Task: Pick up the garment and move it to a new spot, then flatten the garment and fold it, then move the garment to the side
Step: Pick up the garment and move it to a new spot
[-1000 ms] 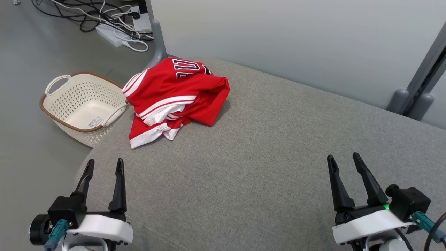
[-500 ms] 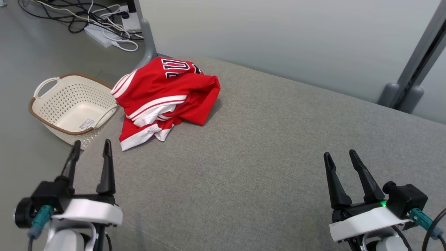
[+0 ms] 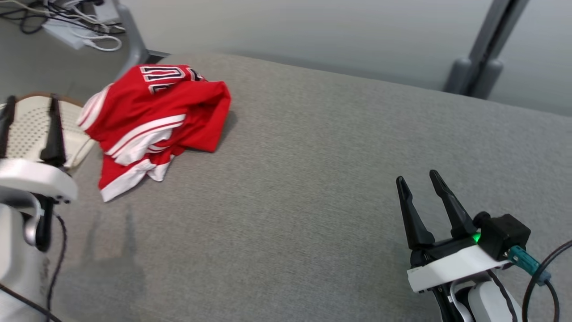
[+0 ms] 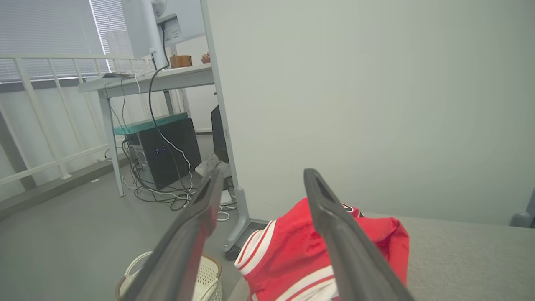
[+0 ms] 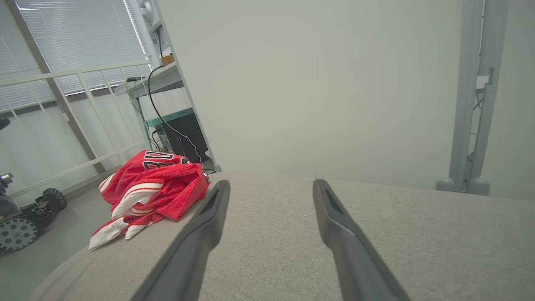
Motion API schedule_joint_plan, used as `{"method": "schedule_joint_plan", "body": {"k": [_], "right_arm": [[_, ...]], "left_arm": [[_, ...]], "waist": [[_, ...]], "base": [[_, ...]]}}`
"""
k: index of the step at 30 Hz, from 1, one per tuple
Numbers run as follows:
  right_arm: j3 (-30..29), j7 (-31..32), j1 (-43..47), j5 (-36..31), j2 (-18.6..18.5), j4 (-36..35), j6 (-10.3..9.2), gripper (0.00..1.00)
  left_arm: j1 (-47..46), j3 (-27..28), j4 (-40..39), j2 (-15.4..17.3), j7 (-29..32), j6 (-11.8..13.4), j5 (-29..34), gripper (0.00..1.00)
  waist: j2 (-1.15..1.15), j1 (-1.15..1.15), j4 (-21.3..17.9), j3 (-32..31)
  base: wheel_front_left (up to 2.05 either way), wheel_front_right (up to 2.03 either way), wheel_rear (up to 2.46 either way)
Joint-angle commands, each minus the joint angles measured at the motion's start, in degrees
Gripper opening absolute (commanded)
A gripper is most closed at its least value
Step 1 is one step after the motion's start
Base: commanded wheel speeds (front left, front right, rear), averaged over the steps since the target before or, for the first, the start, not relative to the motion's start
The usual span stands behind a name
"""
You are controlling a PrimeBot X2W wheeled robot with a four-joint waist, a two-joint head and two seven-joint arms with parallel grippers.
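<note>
Garment [image 3: 152,120]: a red sports jersey with white stripes and dark lettering. It lies crumpled in a heap at the corner of a grey fabric-covered bench [image 3: 313,179], ahead of the left gripper [image 3: 31,98] and a little to its right. The left gripper hovers with its two dark fingers apart, holding nothing. A cream perforated basket [image 3: 27,129] stands on the floor below and ahead of it, beside the bench. The right gripper [image 3: 416,175] is also spread and empty, well apart from the garment, which lies far ahead and to its left.

The step in hand looks like the reach to pick up the garment. To do it well, the left gripper should probably swing to its right over the heap. It should then come down on a raised fold, not the loose white hem trailing nearest it, and pinch a thick bunch so the whole jersey lifts together. Staying clear of the basket rim seems wise.

The left wrist view places the garment [image 4: 292,242] low beyond its fingers and adds a desk [image 4: 146,79] with hanging cables. The right wrist view gives a low side look at the heap [image 5: 154,188] and adds a small wheeled vehicle [image 5: 16,228] on the floor. The head view gives the lettering from above.
</note>
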Motion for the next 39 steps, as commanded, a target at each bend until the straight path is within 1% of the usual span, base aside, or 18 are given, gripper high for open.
{"method": "schedule_joint_plan", "body": {"k": [1,5,8,11,14,16,18,24,27,29,34,35,36,37,38,39], "right_arm": [[0.3,-0.3,-1.1,-0.4,-0.5,-0.1,0.13,1.0],[0.9,-0.3,-2.6,-0.6,-0.5,0.0,0.13,1.0],[1.5,-0.3,-3.4,-0.9,-0.5,-0.3,0.13,1.0],[1.9,-0.3,-4.4,-1.3,-0.5,-0.7,0.13,1.0],[2.4,-0.3,-5.2,-1.4,-0.5,-0.9,0.13,1.0],[2.6,-0.3,-5.6,-1.5,-0.5,-1.2,0.13,1.0],[2.7,-0.3,-6.2,-1.5,-0.5,-1.5,0.13,1.0],[3.2,-0.3,-7.3,-1.1,-0.5,-2.3,0.13,1.0],[4.1,-0.3,-7.6,-0.7,-0.5,-2.5,0.13,1.0],[4.1,-0.3,-7.9,-0.6,-0.5,-2.8,0.13,1.0],[3.5,-0.3,-7.7,-0.9,-0.5,-3.4,0.13,1.0],[3.4,-0.3,-7.6,-0.9,-0.5,-3.5,0.13,1.0],[3.2,-0.3,-7.6,-0.9,-0.5,-3.5,0.13,1.0],[3.1,-0.3,-7.5,-1.0,-0.5,-3.6,0.13,1.0],[3.1,-0.3,-7.5,-1.0,-0.5,-3.6,0.13,1.0],[3.1,-0.3,-7.6,-1.0,-0.5,-3.5,0.13,1.0]], "left_arm": [[-2.3,-0.2,3.1,1.3,0.9,-0.2,-1.6,1.0],[-8.8,-2.8,11.1,5.4,4.8,-0.2,-7.5,1.0],[-12.2,-4.8,15.4,8.6,9.0,-0.2,-13.7,1.0],[-14.9,-6.9,18.4,11.4,13.6,-0.2,-19.1,1.0],[-17.1,-9.4,20.6,14.1,19.5,-0.2,-23.8,1.0],[-18.1,-10.7,21.6,15.6,23.1,-0.3,-26.6,1.0],[-19.1,-12.3,22.5,17.4,25.5,-0.2,-27.9,1.0],[-21.3,-14.2,26.0,20.5,29.3,-0.3,-32.9,1.0],[-20.9,-15.1,28.0,21.1,32.2,-0.3,-35.4,1.0],[-20.0,-16.2,29.4,22.2,34.2,-0.3,-35.9,1.0],[-18.5,-18.0,30.7,22.7,38.2,-0.3,-38.8,1.0],[-18.2,-18.3,30.6,22.7,38.8,-0.3,-39.2,0.98],[-18.0,-18.7,30.4,22.9,39.0,-0.3,-39.7,0.78],[-18.0,-19.0,30.3,23.4,38.6,-0.3,-40.0,0.52],[-17.9,-19.3,30.1,23.6,38.1,-0.3,-40.2,0.36],[-17.9,-19.7,30.1,23.5,37.8,-0.3,-40.5,0.04]], "waist": [[0.0,0.0,-3.3,2.6],[0.0,0.0,-7.1,5.0],[0.0,0.0,-9.7,6.7],[0.0,0.0,-11.9,8.2],[0.0,0.0,-13.7,9.5],[0.0,0.0,-14.8,10.3],[0.0,0.0,-15.8,11.1],[0.0,0.0,-18.5,13.4],[0.0,0.0,-20.0,14.1],[0.0,0.0,-20.8,14.5],[0.0,0.0,-21.8,15.1],[0.0,0.0,-21.9,15.2],[0.0,0.0,-21.9,15.3],[0.0,0.0,-21.9,15.4],[0.0,0.0,-21.8,15.4],[0.0,0.0,-21.8,15.4]], "base": [[0.0,0.0,0.0],[0.0,0.0,0.0],[0.0,0.0,0.0],[0.0,0.0,0.0],[0.0,0.0,0.0],[0.0,0.0,0.0],[0.0,0.0,0.0],[0.0,0.0,0.0],[0.0,0.0,0.0],[0.0,0.0,0.0],[0.0,0.0,0.0],[0.0,0.0,0.0],[0.0,0.0,0.0],[0.0,0.0,0.0],[0.0,0.0,0.0],[0.0,0.0,0.0]]}}
